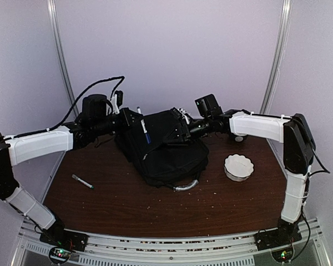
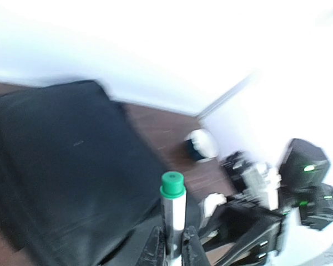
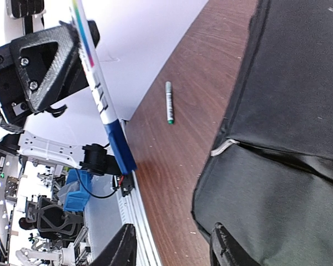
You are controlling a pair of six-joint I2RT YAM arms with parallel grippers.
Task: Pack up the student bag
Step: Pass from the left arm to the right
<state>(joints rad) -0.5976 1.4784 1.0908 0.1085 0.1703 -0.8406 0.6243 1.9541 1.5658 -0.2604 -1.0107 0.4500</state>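
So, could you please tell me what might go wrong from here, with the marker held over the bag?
1. The left pincer grips the marker with much of it sticking out, so it could pivot or slip.
2. No open mouth shows on the student bag, so a released marker may land on fabric and roll off.
3. The right pincer sits close by at the bag, so the arms could bump.

Left wrist view all smeary, student bag just dark blur; marker beside bag runs off bottom edge.
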